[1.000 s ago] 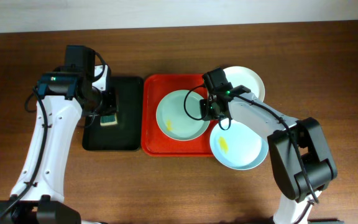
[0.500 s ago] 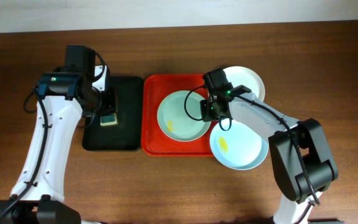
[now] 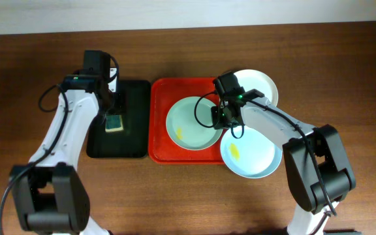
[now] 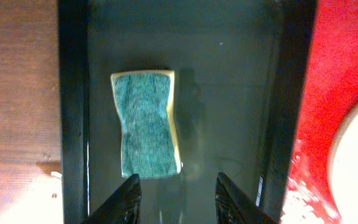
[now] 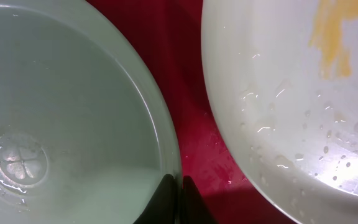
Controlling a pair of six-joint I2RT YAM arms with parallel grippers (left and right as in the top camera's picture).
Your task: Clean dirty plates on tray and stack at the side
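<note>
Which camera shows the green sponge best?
The left wrist view: the green, yellow-edged rectangular sponge lies big and whole in the narrow black plastic tray. Overhead shows it tiny and partly hidden. The right wrist view misses it.

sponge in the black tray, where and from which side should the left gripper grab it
Pinch the sponge across its narrowed middle, on the two long edges, coming straight down. It lies flat, green face up, in the black tray, with bare floor along both long edges for the left gripper; the tray's rim would likely block a sideways approach.
</note>
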